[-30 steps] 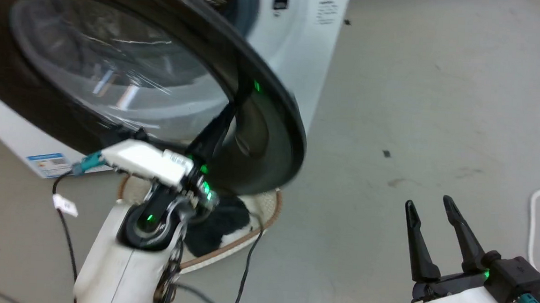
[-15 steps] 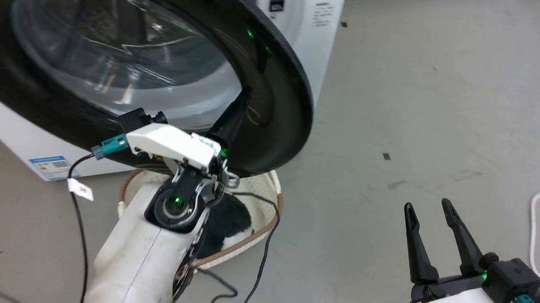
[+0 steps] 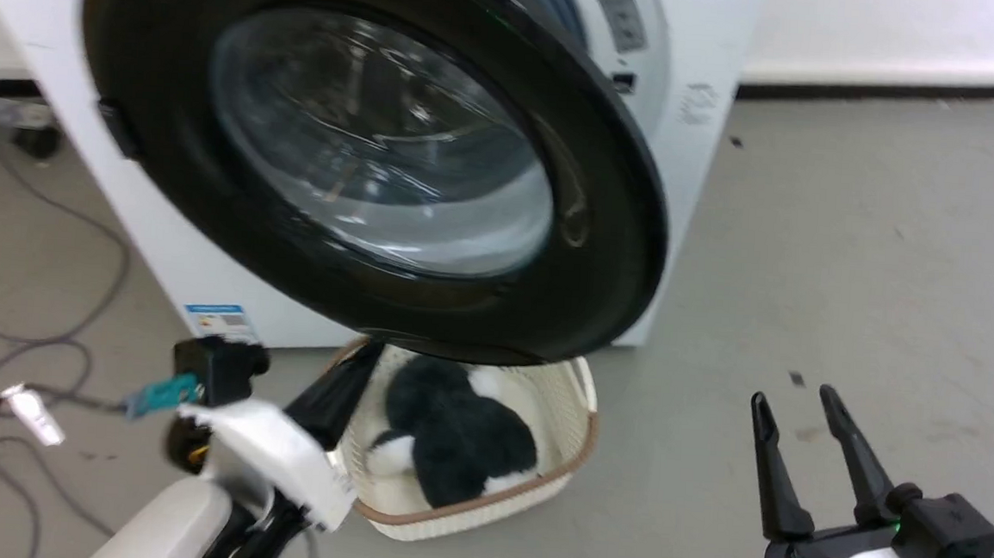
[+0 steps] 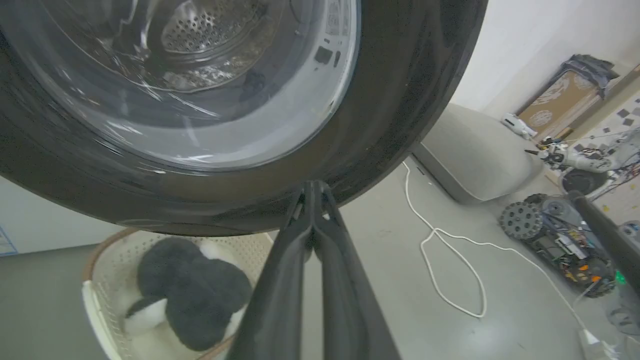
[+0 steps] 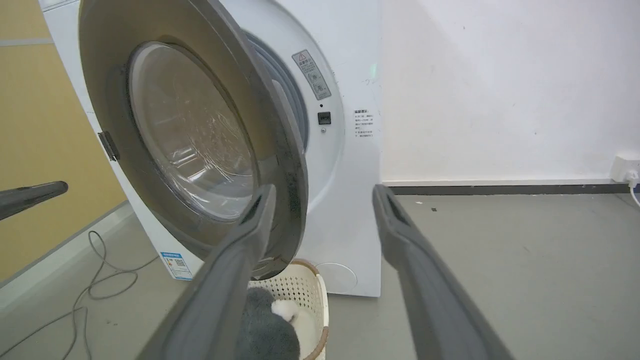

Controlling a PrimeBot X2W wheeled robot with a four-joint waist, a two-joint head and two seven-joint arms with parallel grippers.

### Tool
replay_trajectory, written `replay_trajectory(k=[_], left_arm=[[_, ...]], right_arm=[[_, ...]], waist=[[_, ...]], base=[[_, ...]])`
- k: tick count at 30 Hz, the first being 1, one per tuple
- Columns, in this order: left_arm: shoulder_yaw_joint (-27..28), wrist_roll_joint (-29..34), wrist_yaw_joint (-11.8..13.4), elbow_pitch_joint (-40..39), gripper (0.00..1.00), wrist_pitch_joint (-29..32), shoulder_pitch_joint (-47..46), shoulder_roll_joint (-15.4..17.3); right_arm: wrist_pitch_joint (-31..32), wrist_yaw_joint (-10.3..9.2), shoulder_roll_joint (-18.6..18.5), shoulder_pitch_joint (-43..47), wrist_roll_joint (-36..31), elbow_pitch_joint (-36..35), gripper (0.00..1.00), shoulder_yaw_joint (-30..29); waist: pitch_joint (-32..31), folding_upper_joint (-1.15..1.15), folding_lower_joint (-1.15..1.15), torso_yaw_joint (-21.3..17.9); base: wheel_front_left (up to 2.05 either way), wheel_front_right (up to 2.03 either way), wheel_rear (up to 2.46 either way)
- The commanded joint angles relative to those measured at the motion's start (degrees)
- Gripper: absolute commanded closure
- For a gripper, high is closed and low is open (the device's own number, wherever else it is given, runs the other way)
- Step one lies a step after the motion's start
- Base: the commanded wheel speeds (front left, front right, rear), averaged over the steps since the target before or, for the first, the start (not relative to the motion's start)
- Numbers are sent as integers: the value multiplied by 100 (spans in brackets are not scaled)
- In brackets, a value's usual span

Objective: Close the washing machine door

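Head view, left jaws together, now under washing machine door [image 3: 375, 164], right jaws apart.

So the washing machine door [image 3: 612, 234] is a glossy black ring with clear glass in the middle, the washing machine [image 3: 710, 42] itself plain white with a little blue sticker [image 3: 220, 321]. The basket [image 3: 568, 378] is cream, dotted with holes, brown rim, and the fluffy thing [image 3: 453, 440] in it is black and white. And the floor [image 3: 853, 249] is grey.

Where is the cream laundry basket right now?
The cream laundry basket sits on the floor at the head view's lower centre, in front of the washing machine, under the half-open washing machine door, just right of the left gripper.
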Motion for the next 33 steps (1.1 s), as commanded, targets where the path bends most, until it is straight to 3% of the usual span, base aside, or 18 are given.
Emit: replay_trajectory(k=[1,6,8,12,13,14,21,27,28,29,30,33], left_arm=[[-65,440,154,-63,100,-336,152,132],[337,1236,831,-353,100,-938,522,247],[787,1473,1091,-628,100,-969,775,81],[1579,2299,1214,-1289,96,-974,1455,-373],[1729,2475,1197,-1407,56,-974,1633,-501],[1842,2641,1169,-1482,0,-974,1798,-614],[2107,3543,938,-1528,0,-975,2429,-1012],[2204,3876,734,-1398,0,-976,2515,-1272],[2223,3921,699,-1377,0,-976,2504,-1307],[2247,3959,669,-1365,0,-976,2492,-1346],[2269,3990,637,-1359,0,-976,2473,-1386],[2333,4074,538,-1340,0,-976,2394,-1492]], right_arm=[[-30,3,-30,81,28,-30,0,23],[-26,3,-115,172,127,-110,0,166],[-15,3,-150,203,173,-138,0,229],[19,3,-204,235,241,-141,0,354],[25,3,-216,242,252,-140,0,373],[31,3,-228,250,263,-138,0,383],[123,3,-298,305,318,-120,0,417],[178,3,-293,343,360,-81,0,460],[194,3,-298,339,371,-83,32,487],[196,3,-313,325,381,-99,85,520],[198,3,-340,304,399,-124,100,568],[233,3,-474,203,423,-185,100,684]], waist=[[-240,0,0,265],[-408,0,0,543],[-428,0,0,628],[-450,0,0,738],[-455,0,0,754],[-462,0,0,773],[-482,0,0,868],[-419,0,0,942],[-394,0,0,960],[-367,0,0,981],[-332,0,0,1007],[-214,0,0,1099]], base=[[0,0,0],[0,0,0],[0,0,0],[0,0,0],[0,0,0],[0,0,0],[0,0,0],[0,0,0],[0,0,0],[0,0,0],[0,0,0],[0,0,0]])
